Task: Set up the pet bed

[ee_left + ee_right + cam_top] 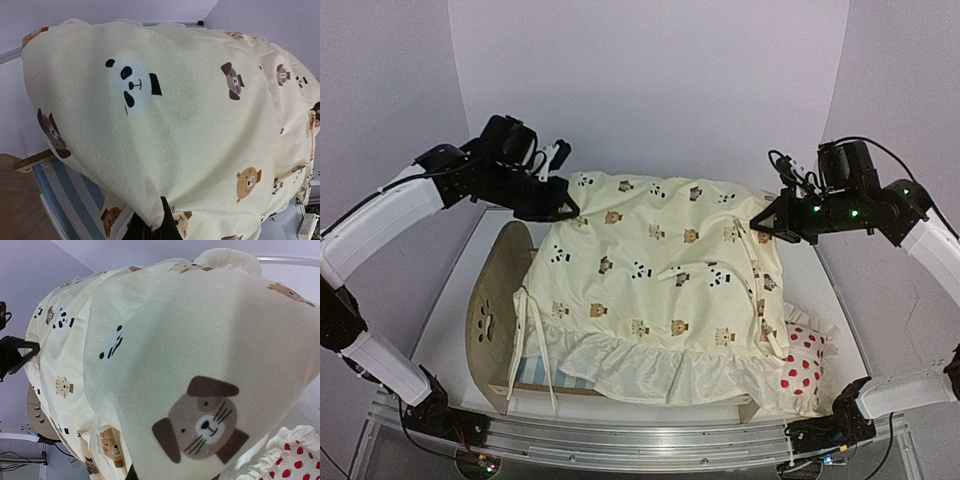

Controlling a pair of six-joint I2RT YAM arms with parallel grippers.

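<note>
1. The cushion (660, 270) was cream cloth. It was matt, showed a fine woven grain close up, and had a gathered frill along its near edge.
2. The pet bed (492, 318) had end boards of light plywood, smooth and matt. Its striped base (65, 195) was blue-and-white cloth, flat and dull.
3. The pillow (807, 362) was white cloth with red print and a crinkled, ruffled border.
4. The counter (445, 300) looked white, smooth and faintly glossy.
5. The rail (640, 440) at the near edge was bare metal with a dull sheen.
6. The left gripper (560, 205) and right gripper (763, 222) looked like matt black plastic — the arm shells (380, 215) were white and glossy.
</note>
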